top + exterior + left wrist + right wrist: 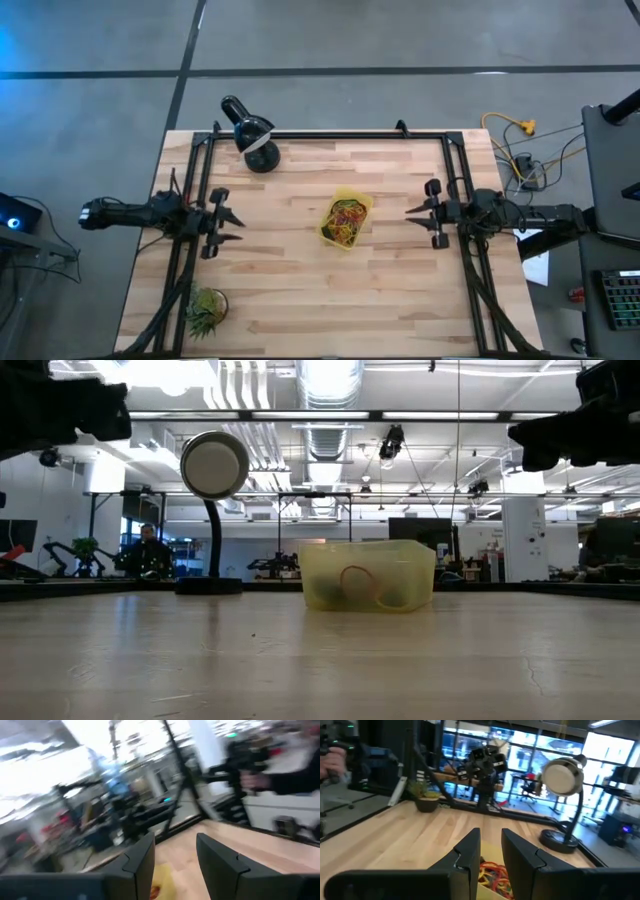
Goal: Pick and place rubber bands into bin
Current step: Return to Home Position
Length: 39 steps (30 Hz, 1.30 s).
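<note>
- Between the two grippers, well apart from each, the yellow bin [352,194] sits near the middle of the wooden table [300,290]; both sets of fingers point toward it.
- Rubber bands [346,220] lie heaped inside the bin in a tangle of red, orange, green and yellow. From the low view an orange loop [360,585] shows through the bin's translucent wall [415,560].
- The left gripper [238,229] is released, with its fingers partly open and nothing between them. It hangs clear of the tabletop.
- The right gripper [412,216] is also released and empty, with a narrower gap between its fingers. In its wrist view the rubber bands [492,872] lie just ahead of and below its fingertips.
- A black domed lamp [250,130] stands at the table's edge, closer to the left gripper than to the right.
- A small potted plant [205,310] sits at a corner on the left gripper's side, well apart from the bin.
</note>
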Motion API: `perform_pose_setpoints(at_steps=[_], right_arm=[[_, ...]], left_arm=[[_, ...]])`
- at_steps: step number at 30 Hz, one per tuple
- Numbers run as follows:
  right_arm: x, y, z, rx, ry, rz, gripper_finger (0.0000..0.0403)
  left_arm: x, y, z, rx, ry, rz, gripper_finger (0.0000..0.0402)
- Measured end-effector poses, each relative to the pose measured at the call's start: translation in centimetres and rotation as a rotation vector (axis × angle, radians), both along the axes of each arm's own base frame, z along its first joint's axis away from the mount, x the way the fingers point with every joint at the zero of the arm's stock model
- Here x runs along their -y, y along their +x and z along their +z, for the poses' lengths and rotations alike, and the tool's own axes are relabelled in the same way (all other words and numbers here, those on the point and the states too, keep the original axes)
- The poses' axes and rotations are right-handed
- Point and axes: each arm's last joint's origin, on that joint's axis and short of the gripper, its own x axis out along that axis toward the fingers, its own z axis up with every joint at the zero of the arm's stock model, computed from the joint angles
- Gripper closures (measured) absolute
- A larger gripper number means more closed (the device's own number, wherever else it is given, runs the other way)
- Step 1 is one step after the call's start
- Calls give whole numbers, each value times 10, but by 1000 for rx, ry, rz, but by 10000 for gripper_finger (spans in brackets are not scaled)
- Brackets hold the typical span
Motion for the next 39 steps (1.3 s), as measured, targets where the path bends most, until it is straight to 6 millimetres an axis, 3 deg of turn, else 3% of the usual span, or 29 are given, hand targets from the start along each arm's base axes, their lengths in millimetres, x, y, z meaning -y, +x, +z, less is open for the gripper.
perform_pose_setpoints(at_steps=[6,9,17,21,39], right_arm=[[3,0,0,-3,33,-90,330],[4,0,-2,-21,47,-121,330],[5,0,-8,-80,62,-179,330],[2,-1,-8,-86,34,-87,330],[-2,3,-12,-142,90,-29,330]], left_arm=[[-9,2,-5,-66,-131,301,272],[-11,3,-11,-141,-178,367,272],[-11,3,-13,-157,-214,382,272],[-11,4,-13,-160,-203,379,272],[-11,3,-13,-159,-184,366,272]])
